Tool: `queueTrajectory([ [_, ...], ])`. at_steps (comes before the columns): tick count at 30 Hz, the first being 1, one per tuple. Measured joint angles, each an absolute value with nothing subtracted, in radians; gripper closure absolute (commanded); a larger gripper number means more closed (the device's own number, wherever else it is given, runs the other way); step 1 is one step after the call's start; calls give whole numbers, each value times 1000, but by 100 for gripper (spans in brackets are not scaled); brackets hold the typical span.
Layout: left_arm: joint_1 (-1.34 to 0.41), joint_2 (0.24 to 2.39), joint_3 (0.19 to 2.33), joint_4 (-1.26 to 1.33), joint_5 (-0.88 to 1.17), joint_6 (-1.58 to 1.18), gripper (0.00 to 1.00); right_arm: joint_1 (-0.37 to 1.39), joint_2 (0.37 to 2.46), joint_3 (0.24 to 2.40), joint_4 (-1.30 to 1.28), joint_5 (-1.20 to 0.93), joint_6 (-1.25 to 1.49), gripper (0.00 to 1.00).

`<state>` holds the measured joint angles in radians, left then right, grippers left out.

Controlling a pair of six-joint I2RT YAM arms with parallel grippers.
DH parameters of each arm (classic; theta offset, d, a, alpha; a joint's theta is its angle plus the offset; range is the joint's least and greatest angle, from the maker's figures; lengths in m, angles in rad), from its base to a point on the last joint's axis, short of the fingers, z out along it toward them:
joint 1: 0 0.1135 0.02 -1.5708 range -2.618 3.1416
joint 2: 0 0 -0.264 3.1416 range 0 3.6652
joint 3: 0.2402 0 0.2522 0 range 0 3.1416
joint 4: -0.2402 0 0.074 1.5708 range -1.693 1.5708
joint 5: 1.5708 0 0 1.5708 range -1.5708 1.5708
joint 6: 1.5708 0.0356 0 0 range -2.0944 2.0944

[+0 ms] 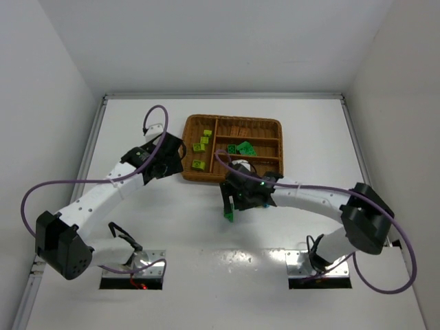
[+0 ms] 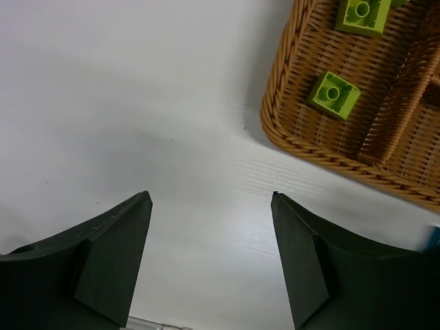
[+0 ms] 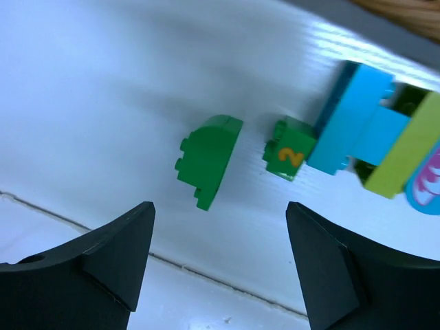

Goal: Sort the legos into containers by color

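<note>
Wicker tray (image 1: pixel 232 117), upper centre overhead: lime-yellow legos (image 1: pixel 199 147) are held in the wide left section, dark green legos (image 1: pixel 242 148) in a narrow middle one, while a half-round green lego (image 3: pixel 206 159) is laid on the table (image 3: pixel 82 82), long axis upper-right to lower-left, beneath the spread right gripper (image 3: pixel 220 205), the left gripper (image 2: pixel 212 196) likewise spread beside the tray's corner.

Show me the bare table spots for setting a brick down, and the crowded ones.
Free: table between the wicker tray and the right edge; also the strip between both arm bases. Crowded: in front of the tray, where loose bricks lie under the right gripper.
</note>
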<state>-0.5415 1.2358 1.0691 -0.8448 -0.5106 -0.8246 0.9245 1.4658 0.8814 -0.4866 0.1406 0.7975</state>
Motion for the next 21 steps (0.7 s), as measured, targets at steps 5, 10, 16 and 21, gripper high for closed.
queueTrajectory([
  [5, -542, 1236, 1069, -844, -508, -824, 23, 947, 1562, 883, -459, 145, 820, 28],
  [10, -542, 1236, 1069, -844, -505, -824, 23, 944, 1578, 882, -477, 192, 854, 44],
  [16, -542, 1236, 1069, -843, -494, -824, 23, 937, 1568, 874, -472, 238, 896, 54],
  [21, -542, 1236, 1069, -843, -493, -823, 23, 937, 1573, 873, -472, 261, 914, 53],
])
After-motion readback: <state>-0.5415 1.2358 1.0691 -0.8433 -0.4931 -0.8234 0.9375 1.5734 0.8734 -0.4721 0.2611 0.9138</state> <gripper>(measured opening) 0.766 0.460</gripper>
